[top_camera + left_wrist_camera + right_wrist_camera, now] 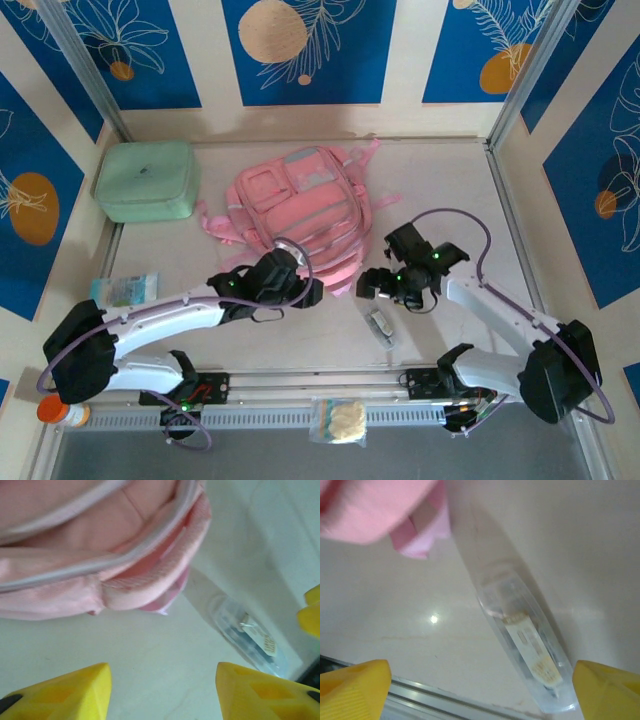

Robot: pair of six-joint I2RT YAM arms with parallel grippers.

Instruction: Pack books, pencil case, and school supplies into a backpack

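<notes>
**Backpack flat at mid-surface, both sets of jaws released**

Down at the near rail there's a small pale packet (340,421), and an orange-capped bottle (60,411) sits at the near-left corner. Just beyond the rail lies the school supplies item (380,325), a clear oblong sleeve with a labelled piece inside, flat on the surface (450,200) between the two arms. Over it hang the right jaws, spread wide, yellow fingertips (355,690) either side of the sleeve (530,650) and gripping nothing. The left jaws are parted too, fingertips (75,690) over bare surface, with the sleeve (250,637) off to one side. A teal packet (125,289) rests near the left edge. Next, the pink backpack (300,210), lying flat mid-surface, its grey-trimmed near end (100,555) just ahead of the left jaws. In the far-left corner, a mint-green case (147,180).
</notes>
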